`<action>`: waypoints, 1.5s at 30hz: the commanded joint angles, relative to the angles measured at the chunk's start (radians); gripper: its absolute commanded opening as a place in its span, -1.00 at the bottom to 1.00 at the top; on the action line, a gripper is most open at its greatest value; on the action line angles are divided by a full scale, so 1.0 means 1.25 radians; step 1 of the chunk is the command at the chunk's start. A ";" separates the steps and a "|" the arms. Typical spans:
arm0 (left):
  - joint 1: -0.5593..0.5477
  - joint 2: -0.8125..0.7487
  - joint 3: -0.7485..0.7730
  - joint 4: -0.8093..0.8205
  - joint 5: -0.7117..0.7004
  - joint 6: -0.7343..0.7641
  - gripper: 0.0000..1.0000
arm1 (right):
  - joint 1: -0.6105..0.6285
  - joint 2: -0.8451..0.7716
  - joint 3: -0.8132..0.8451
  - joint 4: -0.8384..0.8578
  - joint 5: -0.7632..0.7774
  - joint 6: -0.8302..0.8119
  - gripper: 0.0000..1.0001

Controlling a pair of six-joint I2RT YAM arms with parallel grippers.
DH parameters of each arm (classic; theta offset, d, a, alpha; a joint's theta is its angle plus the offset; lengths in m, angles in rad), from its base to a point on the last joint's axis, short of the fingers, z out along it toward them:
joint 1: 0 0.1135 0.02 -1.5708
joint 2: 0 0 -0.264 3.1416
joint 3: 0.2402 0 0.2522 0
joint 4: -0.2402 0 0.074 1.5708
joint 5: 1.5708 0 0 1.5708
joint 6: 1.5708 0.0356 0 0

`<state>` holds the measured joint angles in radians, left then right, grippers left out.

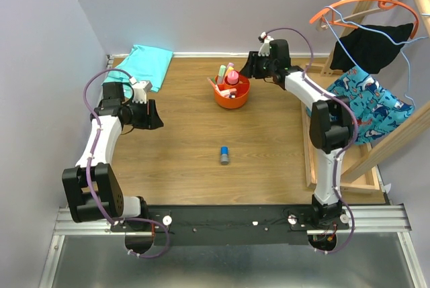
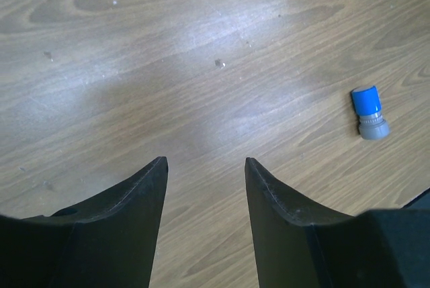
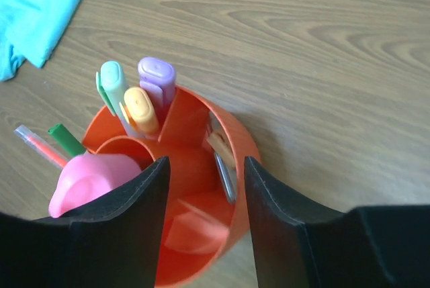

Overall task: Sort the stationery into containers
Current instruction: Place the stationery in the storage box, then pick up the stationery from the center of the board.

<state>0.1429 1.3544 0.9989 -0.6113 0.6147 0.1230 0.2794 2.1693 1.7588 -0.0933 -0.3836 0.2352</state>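
orange-red organiser (image 1: 232, 92) is seen at the far middle of the wooden table (image 1: 188, 180), already well stocked. green highlighter (image 3: 112, 83), purple highlighter (image 3: 156, 75) & orange highlighter (image 3: 140, 109) are stood upright in one back compartment, caps up, so like is kept w/ like. a thin red pen (image 3: 37, 144) & a green marker (image 3: 65, 139) are leaned in the next section, beside the pink centre piece (image 3: 87, 182).

right gripper (image 3: 205, 160) is hung beside the organiser's far-right rim, fingers spread apart w/ nothing between them. something thin is glimpsed against the inner wall there; it can't be made out.

blue-grey cylinder (image 1: 224, 155) is laid on its side mid-table, well apart from the organiser, blue cap pointed away from the bases. it's the only stationery seen outside the container, so the job is judged nearly done.

left gripper (image 1: 153, 115) is held low over bare wood at the left, fingers released, nothing grasped. the cylinder is caught only at the right edge of its wrist view, i.e. not lined up; a reach to the right would be needed. being round, it could be rolled if nudged.

teal cloth (image 1: 144, 63) is seen at the far-left corner, not counted in the sort.
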 commanded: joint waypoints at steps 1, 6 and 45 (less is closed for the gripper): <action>0.006 -0.004 0.035 0.025 0.020 -0.028 0.18 | -0.001 -0.157 -0.059 -0.099 0.150 0.051 0.15; 0.006 -0.017 0.017 0.039 0.020 -0.037 0.18 | 0.047 -0.258 -0.187 -0.284 0.194 0.068 0.20; 0.005 -0.237 -0.168 0.075 0.031 -0.122 0.20 | 0.386 -0.159 -0.332 -0.416 0.150 0.232 0.39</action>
<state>0.1429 1.1007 0.8082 -0.5446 0.6239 -0.0097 0.7338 1.9305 1.3087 -0.5991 -0.2234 0.5163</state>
